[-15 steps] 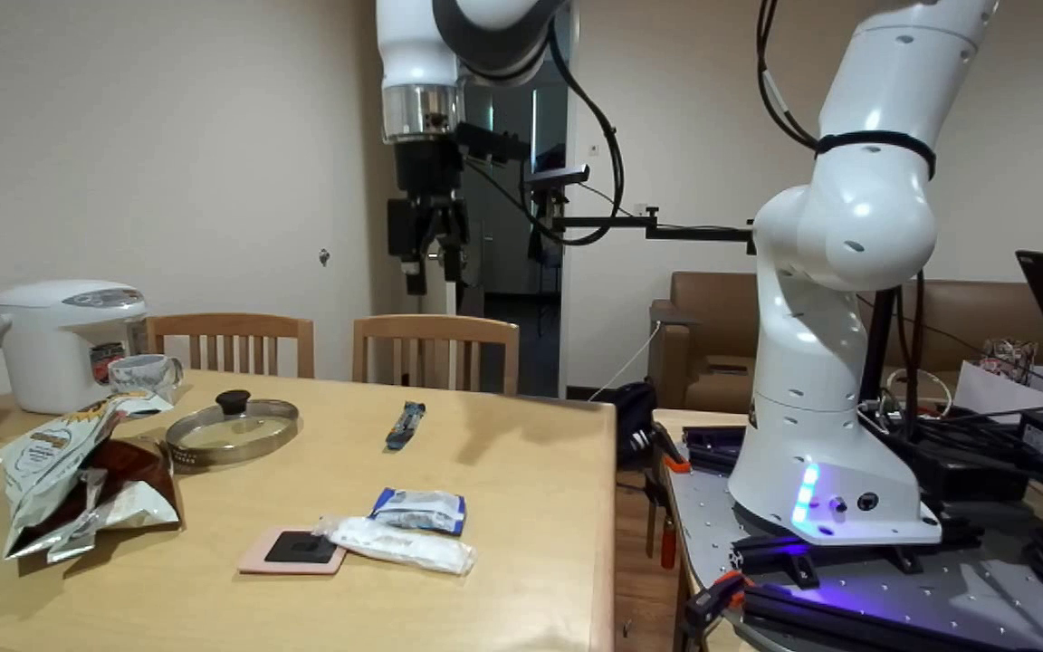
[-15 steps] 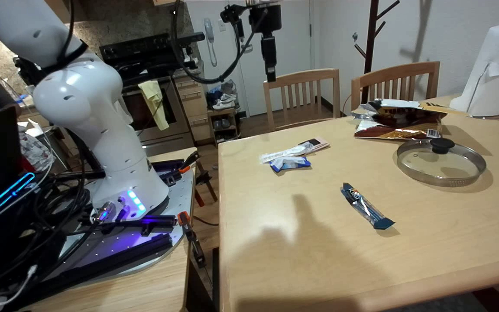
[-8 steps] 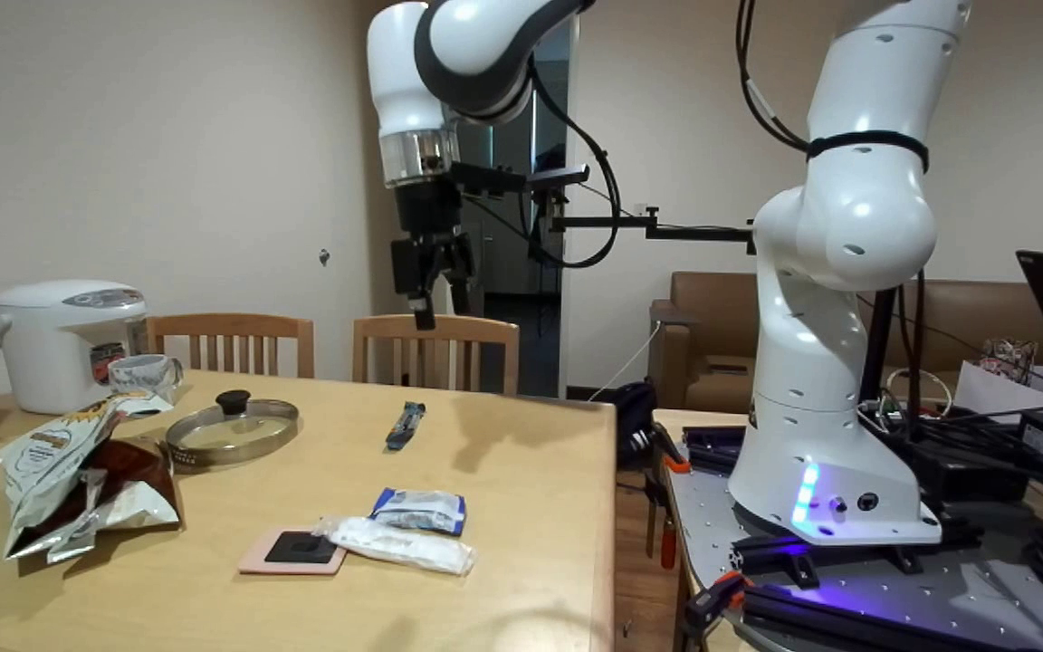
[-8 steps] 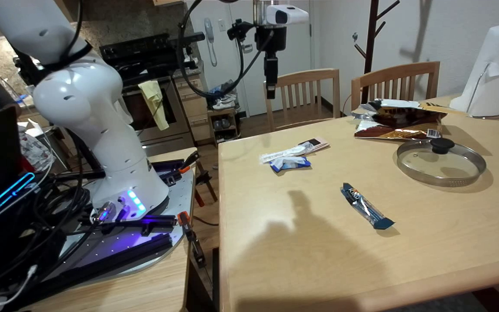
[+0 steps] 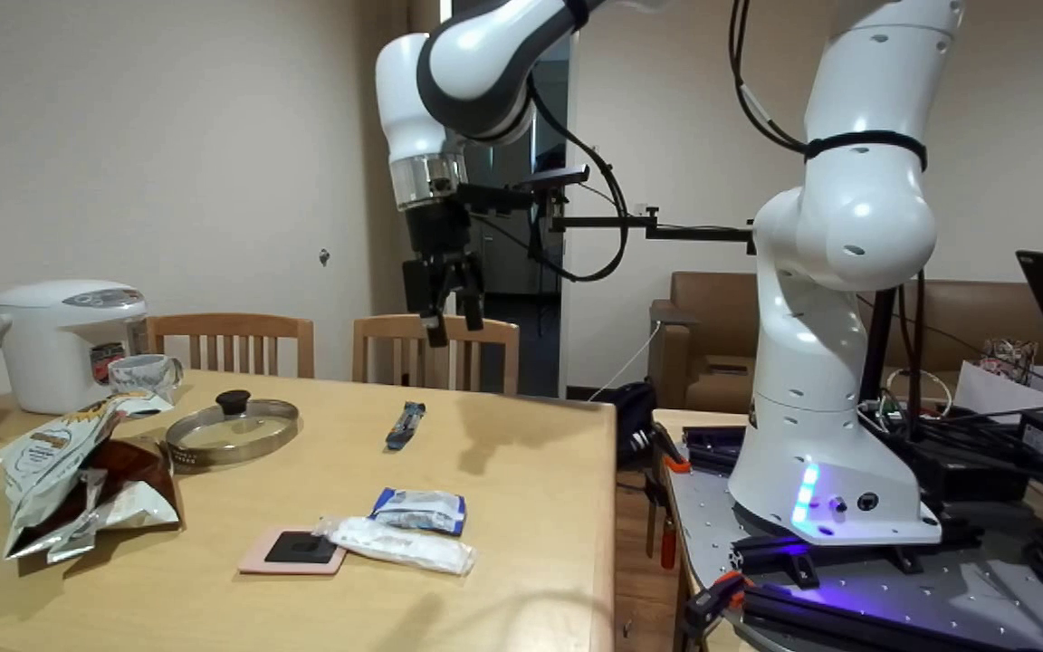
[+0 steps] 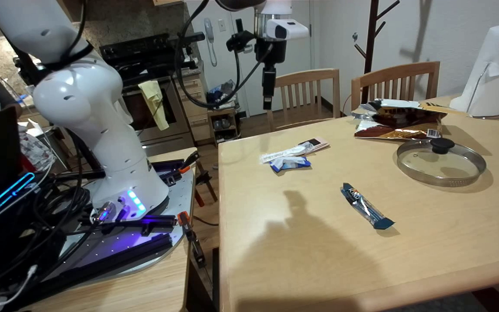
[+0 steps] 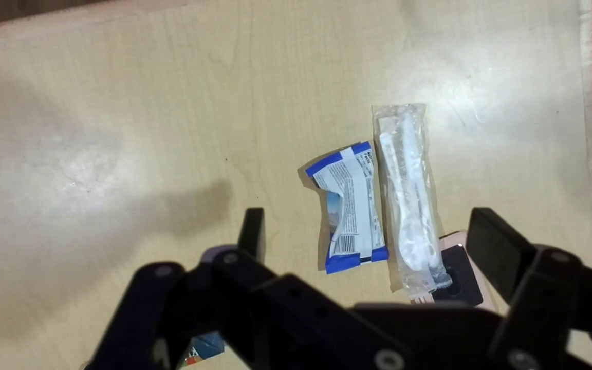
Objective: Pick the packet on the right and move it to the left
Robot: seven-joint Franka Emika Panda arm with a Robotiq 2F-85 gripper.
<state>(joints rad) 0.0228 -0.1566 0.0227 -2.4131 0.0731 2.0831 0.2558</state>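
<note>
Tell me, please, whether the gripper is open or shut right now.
Open: in the wrist view, the gripper has its fingers spread well apart.

In the wrist view, the blue-and-white packet (image 7: 358,210) reads "Nutri…" and "Facts" at its far right corner; finer print (image 7: 347,216) is too small, and a barcode (image 7: 346,243) stands at its near left. In an exterior view, the far right foil bag (image 6: 399,120) bears another barcode (image 6: 433,133); lettering (image 6: 354,195) on the slim dark-blue packet (image 6: 367,208) is unreadable.
</note>
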